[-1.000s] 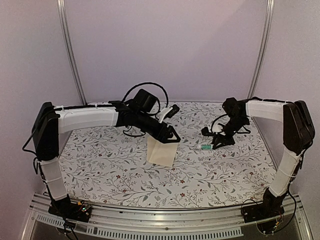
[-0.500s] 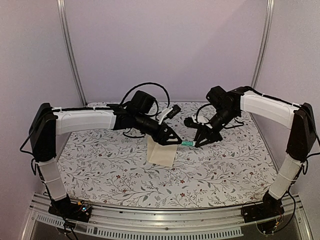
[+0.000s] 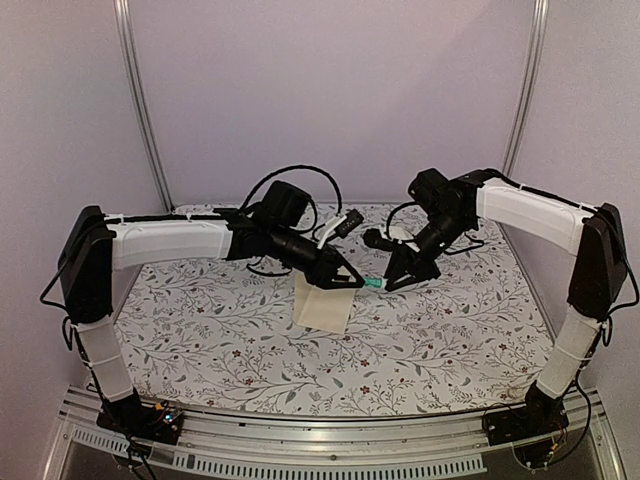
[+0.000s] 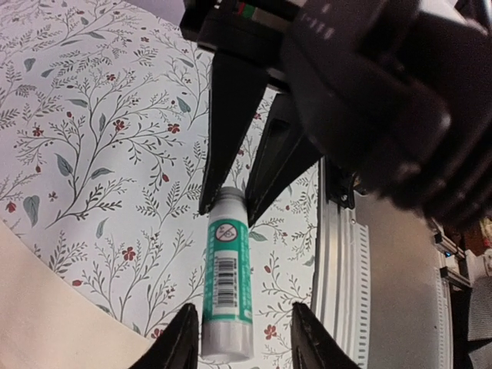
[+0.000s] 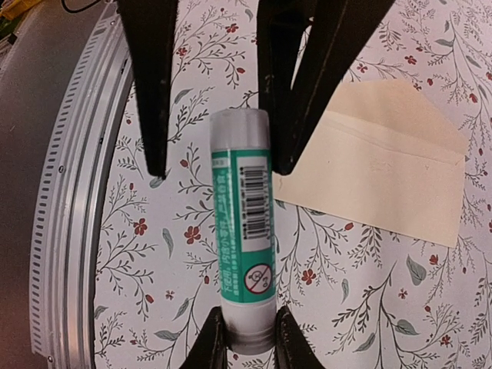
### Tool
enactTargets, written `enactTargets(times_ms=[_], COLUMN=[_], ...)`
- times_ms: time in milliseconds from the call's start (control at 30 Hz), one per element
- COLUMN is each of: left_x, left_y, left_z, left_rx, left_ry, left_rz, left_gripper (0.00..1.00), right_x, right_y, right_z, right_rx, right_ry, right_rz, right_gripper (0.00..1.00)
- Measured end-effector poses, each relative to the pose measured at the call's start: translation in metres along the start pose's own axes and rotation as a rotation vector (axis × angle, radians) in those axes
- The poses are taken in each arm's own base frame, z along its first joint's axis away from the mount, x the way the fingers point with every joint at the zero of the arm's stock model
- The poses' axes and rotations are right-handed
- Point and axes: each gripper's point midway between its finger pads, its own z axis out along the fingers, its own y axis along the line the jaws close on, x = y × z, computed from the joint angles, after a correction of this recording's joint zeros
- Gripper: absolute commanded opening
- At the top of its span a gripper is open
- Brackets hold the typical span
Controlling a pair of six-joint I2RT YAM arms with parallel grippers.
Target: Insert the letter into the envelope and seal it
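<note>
White plastic cylindrical glue stick [image 5: 244, 231], teal label: barcode and a crossed-out circle symbol; the small print is unreadable. Right gripper [image 5: 246, 342] pinches the end nearest the symbol. Left gripper [image 4: 242, 338] has its jaws spread, flanking the opposite end, with a gap visible on one side. Plain cream paper envelope [image 3: 322, 305], pointed flap open, lies flat on the floral-print tablecloth [image 3: 200, 340], just beneath the left gripper's tip and apart from the stick.
</note>
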Motion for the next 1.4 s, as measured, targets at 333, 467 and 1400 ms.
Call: enactTargets(times_ms=[333,467,1400], left_x=[0.002,0.000,-0.103], left_y=[0.001,0.003,0.024], left_z=[0.005,0.007,-0.059], left_rx=[0.023,0.024,-0.065], left_ry=[0.010,0.010,-0.554], left_rz=[-0.011,-0.012,-0.090], left_gripper=[0.29,0.18,0.10], right_x=[-0.003,-0.005,-0.047], right_y=[0.000,0.002,-0.104], right_z=[0.001,0.001,-0.159], right_rx=[-0.003,-0.007,0.084], right_ry=[-0.004,-0.009,-0.682], right_rz=[0.015,0.017,0.492], right_gripper=[0.13,0.13,0.55])
